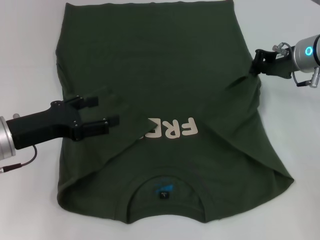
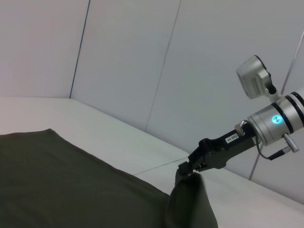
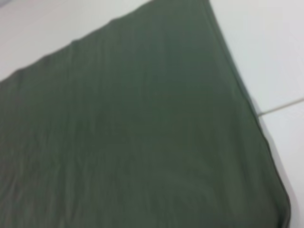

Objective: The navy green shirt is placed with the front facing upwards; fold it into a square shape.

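Note:
The navy green shirt point(image 1: 165, 65) lies front up on the white table, collar and blue label point(image 1: 164, 190) nearest me. Its left sleeve is folded in over the chest and covers part of the off-white print point(image 1: 175, 130). My left gripper point(image 1: 104, 114) is open and empty, just above that folded sleeve. My right gripper point(image 1: 256, 62) is shut on the shirt's right edge near the sleeve and holds the cloth lifted in a peak. The left wrist view shows this right gripper point(image 2: 187, 168) pinching the raised cloth point(image 2: 190, 199). The right wrist view shows flat green cloth point(image 3: 142, 133).
The white table point(image 1: 30, 60) shows on both sides of the shirt. A thin seam in the table point(image 3: 285, 105) runs beside the cloth edge. Pale wall panels point(image 2: 142, 61) stand behind the table.

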{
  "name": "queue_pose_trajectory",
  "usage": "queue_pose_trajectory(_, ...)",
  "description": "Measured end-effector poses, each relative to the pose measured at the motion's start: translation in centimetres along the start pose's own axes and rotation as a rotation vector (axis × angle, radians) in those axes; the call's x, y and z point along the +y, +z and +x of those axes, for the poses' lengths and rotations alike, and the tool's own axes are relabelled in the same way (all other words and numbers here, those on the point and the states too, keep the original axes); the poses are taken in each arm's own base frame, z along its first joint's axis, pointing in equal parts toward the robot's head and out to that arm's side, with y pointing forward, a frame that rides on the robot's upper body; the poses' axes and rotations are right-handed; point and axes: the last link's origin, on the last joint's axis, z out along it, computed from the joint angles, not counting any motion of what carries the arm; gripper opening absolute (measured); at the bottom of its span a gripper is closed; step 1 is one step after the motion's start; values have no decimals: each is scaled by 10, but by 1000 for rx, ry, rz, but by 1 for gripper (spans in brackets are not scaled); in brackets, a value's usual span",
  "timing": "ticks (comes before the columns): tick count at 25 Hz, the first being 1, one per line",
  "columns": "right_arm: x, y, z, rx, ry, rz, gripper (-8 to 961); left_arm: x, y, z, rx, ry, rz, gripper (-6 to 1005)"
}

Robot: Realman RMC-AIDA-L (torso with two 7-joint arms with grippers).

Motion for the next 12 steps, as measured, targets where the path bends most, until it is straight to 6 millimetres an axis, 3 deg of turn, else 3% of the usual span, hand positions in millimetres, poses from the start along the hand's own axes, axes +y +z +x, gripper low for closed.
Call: queue_pose_trajectory(12,2,2,0,-49,6,-62,54,-2,4,0,3,-4,19,937)
